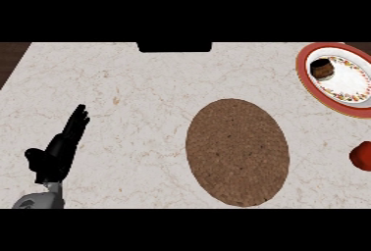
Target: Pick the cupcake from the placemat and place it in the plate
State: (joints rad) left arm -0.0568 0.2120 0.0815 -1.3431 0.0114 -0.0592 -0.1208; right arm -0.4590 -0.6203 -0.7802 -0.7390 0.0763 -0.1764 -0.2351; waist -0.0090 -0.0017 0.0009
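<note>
1. The desk [130,88] has a pale marble top with faint tan veins.
2. Dark wood [11,56] shows past its upper left corner.
3. A black block [174,47] sits at its far edge.

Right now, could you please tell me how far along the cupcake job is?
It looks done: the cupcake sits in the red-rimmed plate at the counter's far right, and the brown placemat lies bare. Nothing is in hand; the left robot hand rests open at the lower left. The right robot hand is out of view. Nothing looks left to do.
</note>
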